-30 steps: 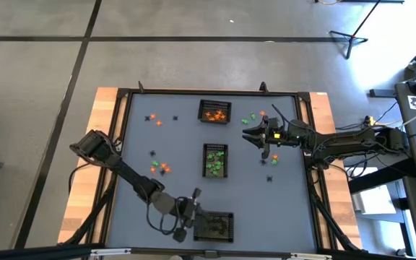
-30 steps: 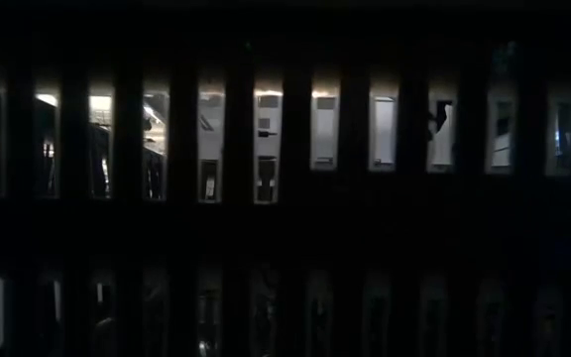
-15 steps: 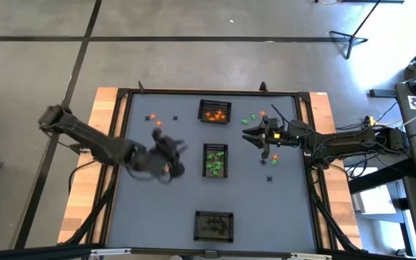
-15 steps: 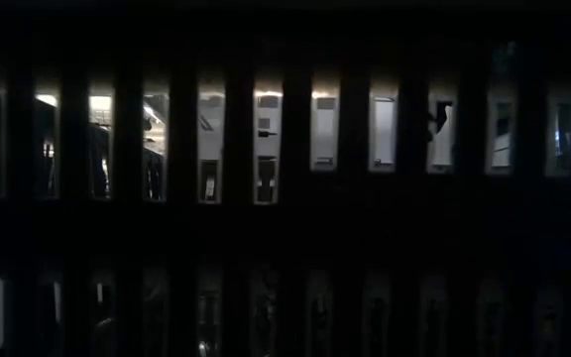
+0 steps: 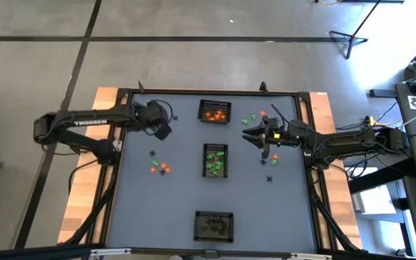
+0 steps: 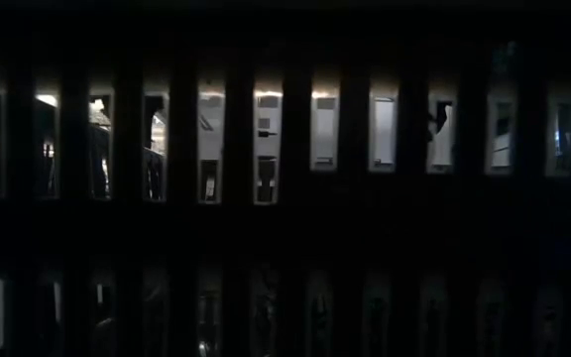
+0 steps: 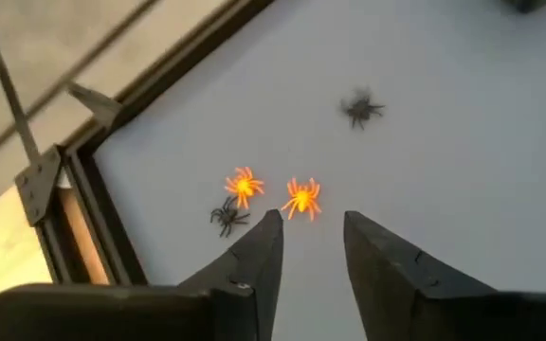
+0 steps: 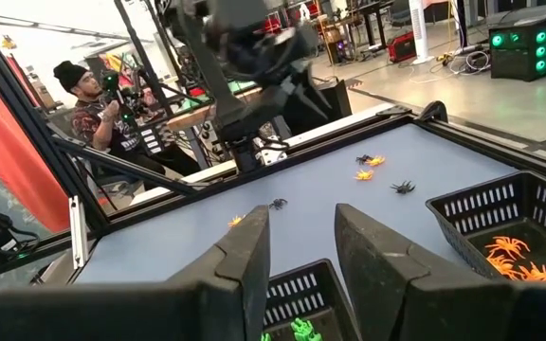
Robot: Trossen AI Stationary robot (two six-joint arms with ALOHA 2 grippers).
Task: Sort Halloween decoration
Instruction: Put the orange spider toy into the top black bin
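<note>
Item: left gripper (image 7: 309, 237), fingers apart, empty, poised over orange spiders (image 7: 301, 198) and a black spider (image 7: 227, 216) at the bench's (image 5: 172, 209) far-left corner. Right gripper (image 8: 297, 227) waited, fingers apart, empty. Risk: the close-set spiders might be pinched together, mixing colours

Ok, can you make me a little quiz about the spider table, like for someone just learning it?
1. True or false: the left gripper is holding something.
2. What colour are the trinkets in the middle basket? A) orange B) green C) black
3. Fill in: on the table just ahead of the left gripper lie two bright ____ spiders.
Key: 1 false, it is open and empty. 2 B. 3 orange.
</note>
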